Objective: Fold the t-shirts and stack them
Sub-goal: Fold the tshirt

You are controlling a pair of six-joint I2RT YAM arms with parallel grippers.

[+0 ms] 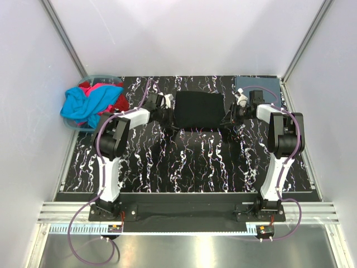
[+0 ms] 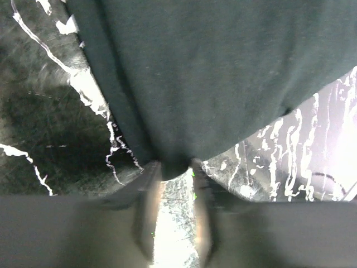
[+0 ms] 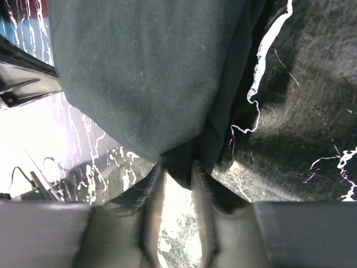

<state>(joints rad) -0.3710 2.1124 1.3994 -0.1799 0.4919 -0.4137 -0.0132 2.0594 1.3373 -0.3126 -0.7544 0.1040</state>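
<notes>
Grip on both ends of black t-shirt (image 1: 196,110)

Left gripper (image 2: 174,187) is clamped on a bunched edge of the cloth; right gripper (image 3: 177,184) nips the opposite edge. The shirt lies folded at the middle of the marbled table (image 1: 184,167). Cyan t-shirt (image 1: 89,106) and red t-shirt (image 1: 89,86) heap over a tub (image 1: 106,76) far left.

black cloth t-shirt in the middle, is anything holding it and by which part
Both hold the black cloth t-shirt: the left gripper pinches its left edge, the right gripper its right edge.
</notes>
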